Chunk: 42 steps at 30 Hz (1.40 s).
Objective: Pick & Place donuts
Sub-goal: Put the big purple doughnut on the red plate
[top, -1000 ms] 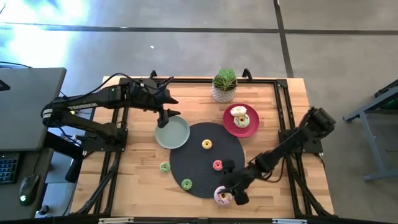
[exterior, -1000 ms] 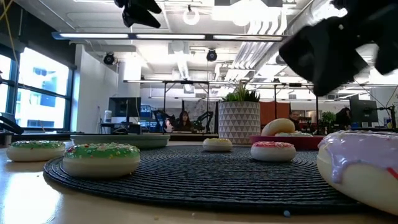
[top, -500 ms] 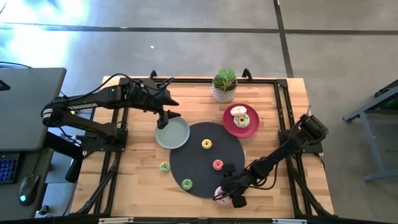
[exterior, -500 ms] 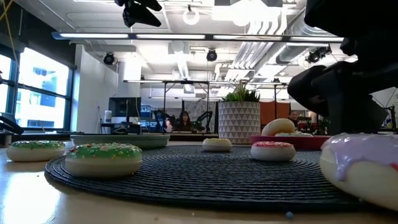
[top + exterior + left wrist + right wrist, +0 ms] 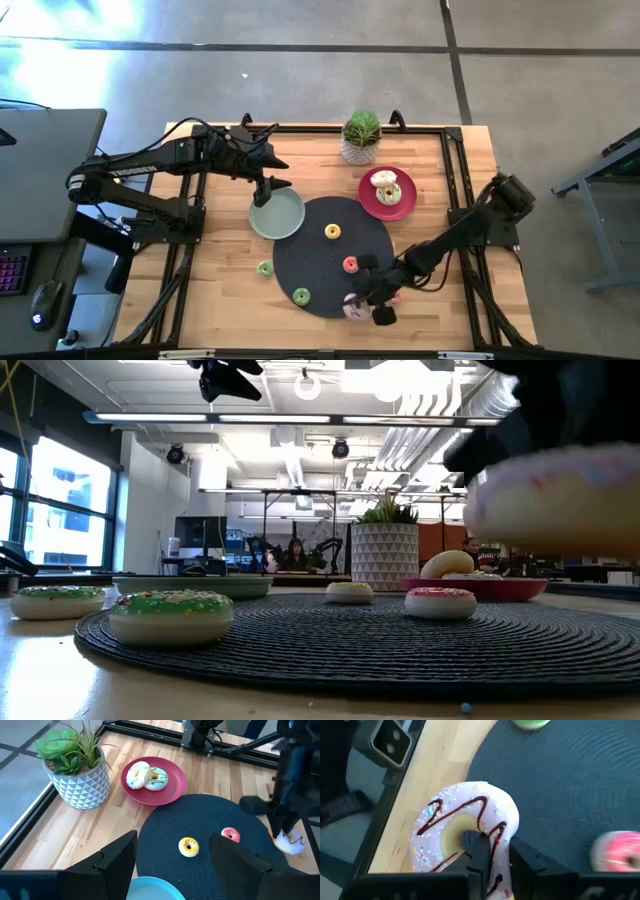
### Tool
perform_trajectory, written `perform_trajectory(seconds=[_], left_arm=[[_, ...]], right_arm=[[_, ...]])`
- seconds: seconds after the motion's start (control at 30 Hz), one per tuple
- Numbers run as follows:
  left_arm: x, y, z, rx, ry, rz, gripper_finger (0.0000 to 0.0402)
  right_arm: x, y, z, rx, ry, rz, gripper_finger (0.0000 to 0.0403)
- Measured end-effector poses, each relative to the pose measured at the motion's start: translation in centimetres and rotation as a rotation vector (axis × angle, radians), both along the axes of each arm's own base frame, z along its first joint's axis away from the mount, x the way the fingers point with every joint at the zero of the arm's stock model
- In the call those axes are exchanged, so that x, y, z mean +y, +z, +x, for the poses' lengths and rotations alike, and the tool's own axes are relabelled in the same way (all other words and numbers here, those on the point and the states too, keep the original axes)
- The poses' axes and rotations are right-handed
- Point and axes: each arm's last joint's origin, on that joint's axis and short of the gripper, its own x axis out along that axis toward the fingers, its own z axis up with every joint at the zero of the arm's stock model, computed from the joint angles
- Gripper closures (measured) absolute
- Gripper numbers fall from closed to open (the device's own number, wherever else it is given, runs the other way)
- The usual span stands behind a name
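Observation:
My right gripper (image 5: 372, 302) is shut on a white-iced donut (image 5: 465, 827) with dark drizzle, above the near right edge of the round black mat (image 5: 330, 250). In the low view this donut (image 5: 560, 495) hangs clear above the mat. A yellow donut (image 5: 333, 232), a pink one (image 5: 350, 265) and a green one (image 5: 301, 296) lie flat on the mat. Another green donut (image 5: 265, 268) lies on the wood. My left gripper (image 5: 172, 865) stands open above the sage plate (image 5: 277, 213). My right gripper has one finger (image 5: 479, 854) inside the donut's hole and the other outside the ring, pinching one section of the ring (image 5: 501, 836) between them. The fingers come from above, slanting. The donut is lifted clear of the mat and hangs about level.
A pink-red plate (image 5: 404, 196) with two iced donuts (image 5: 146, 775) sits at the far right, and a potted plant (image 5: 361, 137) stands at the far edge. Black frame rails (image 5: 455, 215) run along the table's sides.
My right gripper has gone down onto the white-iced donut, shut on its ring and then risen. The donut, which lay on the mat's near right edge, is now lifted clear of it.

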Motion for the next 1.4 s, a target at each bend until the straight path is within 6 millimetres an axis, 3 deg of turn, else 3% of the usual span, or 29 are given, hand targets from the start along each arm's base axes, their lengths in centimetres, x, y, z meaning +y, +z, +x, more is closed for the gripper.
perform_trajectory(seconds=[0.1,0.23,0.43,0.57,0.67,0.83,1.2,1.4], left_arm=[[0.0,0.1,0.1,-0.012,-0.001,0.002,0.0163],[0.0,0.2,0.1,-0.026,-0.005,0.011,0.0163],[0.0,0.2,0.1,-0.022,-0.036,0.066,0.0163],[0.0,0.4,0.2,-0.035,-0.039,0.075,0.0163],[0.0,0.4,0.2,-0.033,-0.039,0.075,0.0163],[0.0,0.3,0.2,-0.029,-0.039,0.074,0.0163],[0.0,0.3,0.2,-0.026,-0.050,0.098,0.0163],[0.1,0.3,0.2,-0.025,-0.040,0.101,0.0163]], right_arm=[[-1.9,2.1,-0.8,0.012,-0.024,-0.069,0.0361],[-5.9,4.5,-3.1,0.076,-0.159,-0.315,0.0355],[-12.8,7.3,-6.0,0.133,-0.559,-0.701,0.0356],[-16.7,7.8,-6.2,0.182,-0.759,-0.710,0.0365],[-18.5,7.1,-5.8,0.268,-0.765,-0.684,0.0373],[-19.2,5.4,-4.8,0.382,-0.691,-0.633,0.0382],[-19.2,1.0,-2.3,0.494,-0.580,-0.794,0.0383],[-19.3,0.2,-1.9,0.511,-0.574,-0.762,0.0376]])
